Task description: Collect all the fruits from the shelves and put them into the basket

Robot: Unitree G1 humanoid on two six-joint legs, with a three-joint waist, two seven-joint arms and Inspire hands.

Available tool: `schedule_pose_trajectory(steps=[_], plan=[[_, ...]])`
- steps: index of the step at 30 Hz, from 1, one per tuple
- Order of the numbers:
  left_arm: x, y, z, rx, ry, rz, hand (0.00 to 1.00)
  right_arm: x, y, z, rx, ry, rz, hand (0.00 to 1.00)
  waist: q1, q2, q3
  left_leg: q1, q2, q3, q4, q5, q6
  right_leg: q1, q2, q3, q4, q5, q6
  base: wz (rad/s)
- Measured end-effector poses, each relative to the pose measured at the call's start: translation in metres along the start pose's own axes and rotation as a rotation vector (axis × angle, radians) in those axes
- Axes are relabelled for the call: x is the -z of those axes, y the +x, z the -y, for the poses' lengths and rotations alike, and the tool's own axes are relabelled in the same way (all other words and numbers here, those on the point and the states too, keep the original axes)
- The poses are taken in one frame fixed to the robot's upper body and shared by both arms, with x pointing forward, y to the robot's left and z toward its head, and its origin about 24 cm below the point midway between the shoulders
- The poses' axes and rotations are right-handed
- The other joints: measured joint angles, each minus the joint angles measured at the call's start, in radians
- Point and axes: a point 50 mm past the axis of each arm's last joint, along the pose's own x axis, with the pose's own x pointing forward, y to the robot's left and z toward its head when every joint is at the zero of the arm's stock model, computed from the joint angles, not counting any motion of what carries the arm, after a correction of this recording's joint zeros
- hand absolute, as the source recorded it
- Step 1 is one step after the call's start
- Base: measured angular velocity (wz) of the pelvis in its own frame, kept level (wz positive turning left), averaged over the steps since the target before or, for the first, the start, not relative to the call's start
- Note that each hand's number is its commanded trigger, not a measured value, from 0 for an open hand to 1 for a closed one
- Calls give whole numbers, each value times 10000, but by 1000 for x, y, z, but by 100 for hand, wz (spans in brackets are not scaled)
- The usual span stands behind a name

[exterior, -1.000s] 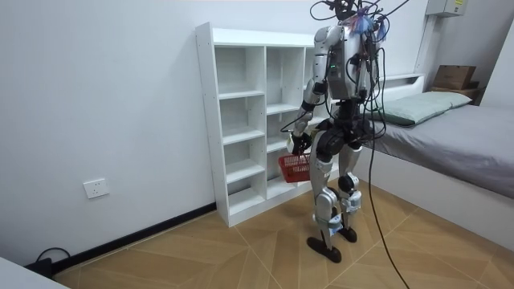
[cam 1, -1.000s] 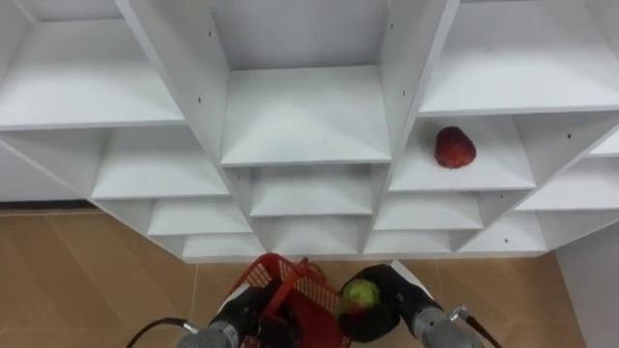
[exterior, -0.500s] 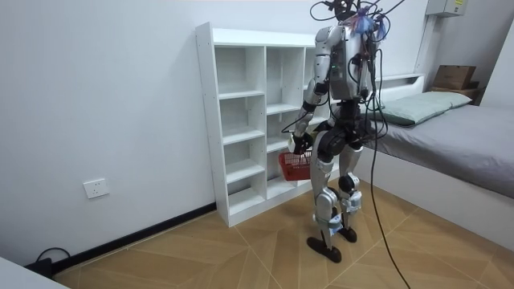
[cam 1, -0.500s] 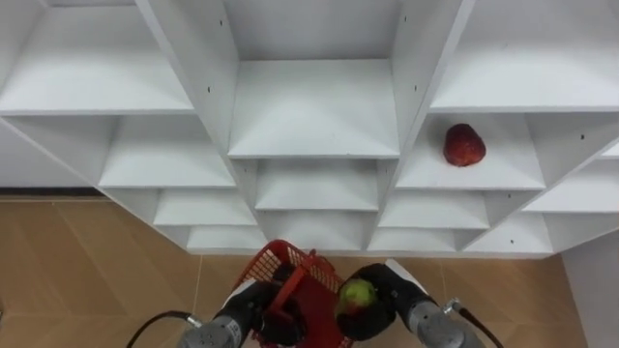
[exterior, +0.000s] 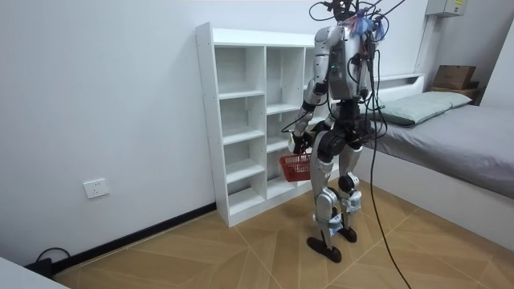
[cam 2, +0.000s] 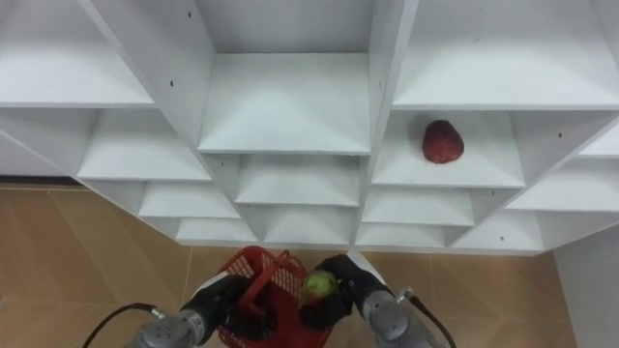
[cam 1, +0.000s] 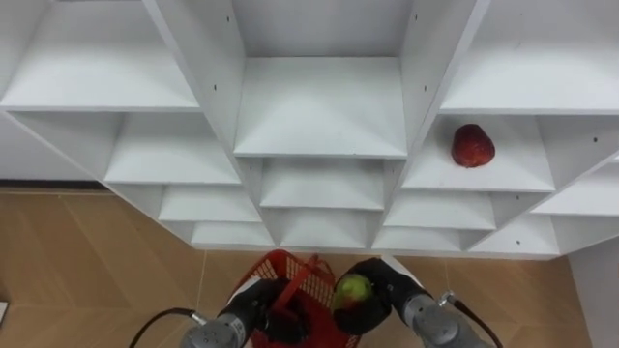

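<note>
The right hand (cam 2: 348, 286) clasps a green fruit (cam 2: 319, 284) beside the red basket (cam 2: 257, 267) held by the left hand (cam 2: 222, 298)

The robot stands upright, both forearms bent in front of its waist, hands low and close together. The left hand (cam 1: 256, 302) has its fingers curled round the handle of the red basket (cam 1: 280, 263). The right hand (cam 1: 382, 288) cups a green fruit (cam 1: 354, 288), fingers wrapped about it.

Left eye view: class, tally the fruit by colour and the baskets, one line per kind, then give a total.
Red fruit: 1
Green fruit, in the right hand: 1
Red basket, held by the left hand: 1
Total: 3
</note>
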Motion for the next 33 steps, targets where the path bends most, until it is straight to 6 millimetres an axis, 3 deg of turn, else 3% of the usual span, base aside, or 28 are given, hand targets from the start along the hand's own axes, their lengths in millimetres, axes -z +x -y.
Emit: schedule_pose_trajectory(steps=[19,20,22,23,24,33], plan=[[-16,4,6,605,226,457,100,-11,4,-4,-439,-201,259,100,-19,-59,26,-64,5,2,50,1,0,-26,-67,-16,-27,0,0,0],[-16,4,6,657,235,473,100,-11,4,-3,-438,-203,263,92,-19,-60,25,-64,5,0,55,1,0,-25,-67,-16,-26,0,0,0],[-17,4,6,718,248,488,100,-11,4,-4,-440,-203,263,29,-19,-63,25,-64,4,-1,72,1,0,-23,-70,-15,-21,0,0,0],[-17,4,6,746,256,495,100,-11,4,-4,-441,-204,260,7,-14,-65,24,-64,4,-3,89,1,1,-21,-73,-14,-13,0,0,0],[-17,4,6,753,262,495,100,-11,4,-4,-441,-203,257,0,-14,-68,23,-64,5,-3,99,1,1,-21,-74,-12,-8,0,0,0],[-18,4,8,1043,316,501,100,-6,5,-6,-711,-198,-25,0,-7,-74,22,-63,7,-2,153,1,1,-29,-81,15,53,0,0,0]])
